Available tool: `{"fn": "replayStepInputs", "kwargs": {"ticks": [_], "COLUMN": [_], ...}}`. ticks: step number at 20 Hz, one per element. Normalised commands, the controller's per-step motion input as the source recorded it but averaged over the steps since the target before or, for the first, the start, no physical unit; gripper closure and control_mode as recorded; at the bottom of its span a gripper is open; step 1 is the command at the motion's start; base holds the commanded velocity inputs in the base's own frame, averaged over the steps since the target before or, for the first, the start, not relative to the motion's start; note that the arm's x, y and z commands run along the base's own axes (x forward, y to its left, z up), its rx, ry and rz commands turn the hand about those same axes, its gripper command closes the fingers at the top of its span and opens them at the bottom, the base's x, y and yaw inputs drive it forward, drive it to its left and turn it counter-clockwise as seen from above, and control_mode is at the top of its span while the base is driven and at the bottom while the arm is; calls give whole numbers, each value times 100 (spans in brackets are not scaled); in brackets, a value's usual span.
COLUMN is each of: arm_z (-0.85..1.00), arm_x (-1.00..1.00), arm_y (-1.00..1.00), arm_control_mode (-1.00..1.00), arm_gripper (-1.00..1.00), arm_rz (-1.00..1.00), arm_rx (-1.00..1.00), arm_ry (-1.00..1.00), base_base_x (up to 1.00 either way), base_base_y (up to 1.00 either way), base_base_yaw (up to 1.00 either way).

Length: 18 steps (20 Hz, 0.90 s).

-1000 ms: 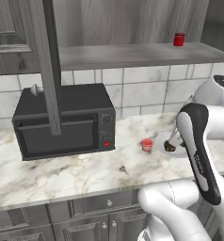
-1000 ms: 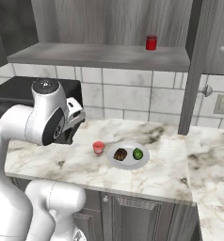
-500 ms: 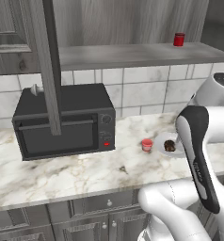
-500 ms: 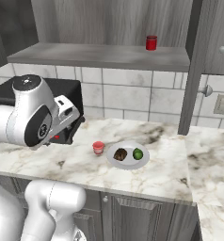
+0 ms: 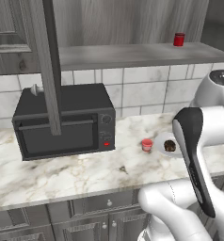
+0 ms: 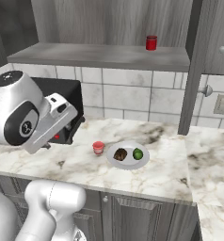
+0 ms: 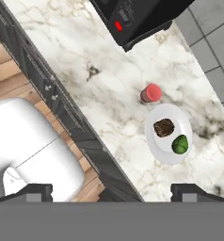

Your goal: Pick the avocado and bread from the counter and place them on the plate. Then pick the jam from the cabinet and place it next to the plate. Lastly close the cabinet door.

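Now the plate sits on the counter with the bread on its left half and the avocado on its right half, the two just apart. Just left of the plate stands the jam, upright, near the front right corner of the black microwave. A darker red jar stands on the cabinet shelf, far right. The cabinet door hangs open, edge-on in front of the microwave. High over the counter's near edge, the hand looks down with its fingertips spread wide and nothing between them
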Motion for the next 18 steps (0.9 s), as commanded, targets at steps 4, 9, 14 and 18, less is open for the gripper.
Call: {"fn": "replayStepInputs", "kwargs": {"ticks": [4,9,14,18], "arm_z": [17,10,8,3], "arm_x": [-14,-20,-21,-21], "arm_y": [-17,-28,-26,-26], "arm_control_mode": [-100,-100,-100,-100], "arm_gripper": [-100,-100,-100,-100], "arm_rz": [0,3,8,13], "arm_rx": [-1,0,0,0], "arm_ry": [2,-1,-7,-20], "base_base_x": [0,0,0,0], "base_base_y": [0,0,0,0], "base_base_yaw": [0,0,0,0]}}
